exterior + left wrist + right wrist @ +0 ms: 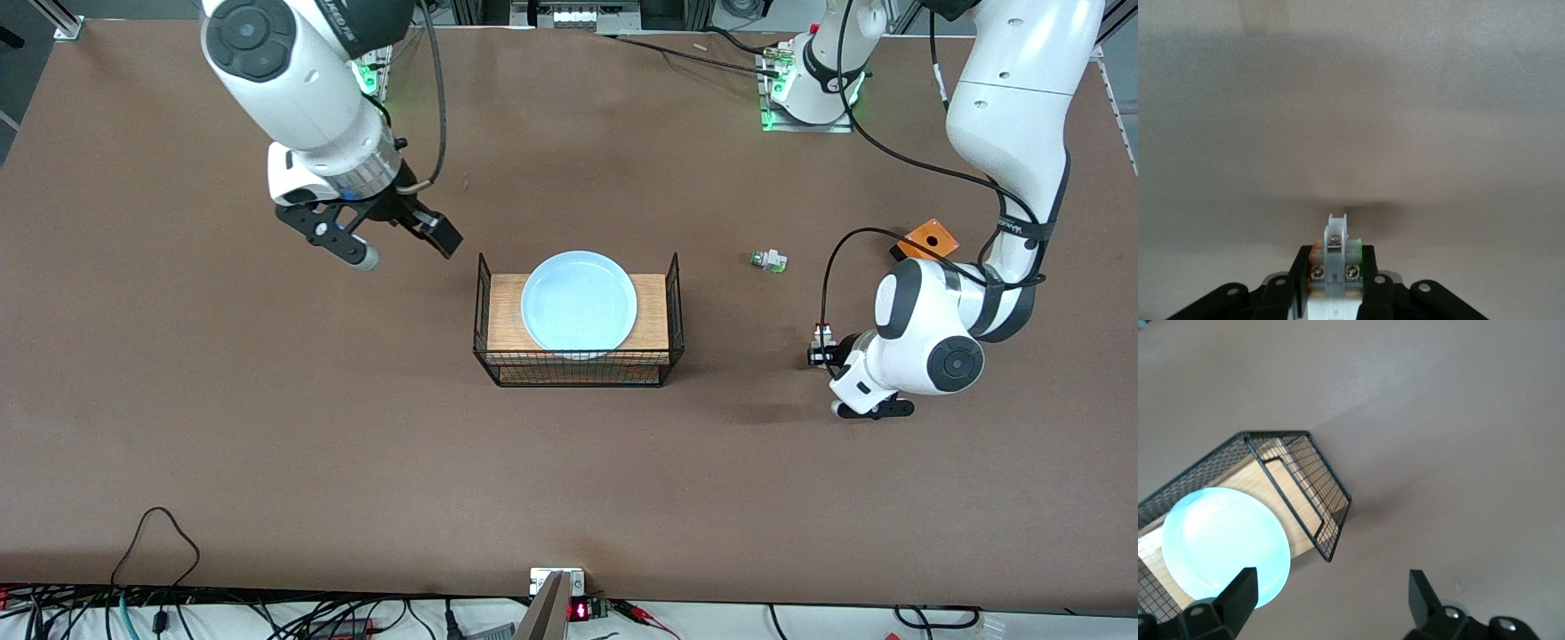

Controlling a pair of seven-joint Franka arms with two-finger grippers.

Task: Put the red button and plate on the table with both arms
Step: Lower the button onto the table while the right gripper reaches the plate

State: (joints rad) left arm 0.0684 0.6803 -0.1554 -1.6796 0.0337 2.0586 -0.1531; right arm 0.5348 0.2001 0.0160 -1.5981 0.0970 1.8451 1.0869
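The pale blue plate (579, 302) (1225, 547) lies on the wood top of a black wire basket (484, 302) (1298, 467) mid-table. My left gripper (822, 351) (1335, 263) is low over the brown table (267, 427) toward the left arm's end, shut on the red button (820, 336). In the left wrist view the button (1335, 250) shows its white body, screws and orange and green bits; its cap is hidden there. My right gripper (407, 251) (1331, 587) hangs open and empty above the table, beside the basket toward the right arm's end.
A similar white piece with green bits (769, 260) lies on the table between the basket and the left arm. An orange block (928, 238) sits by the left arm's elbow. Cables (160, 533) and a small display (578, 610) line the table edge nearest the camera.
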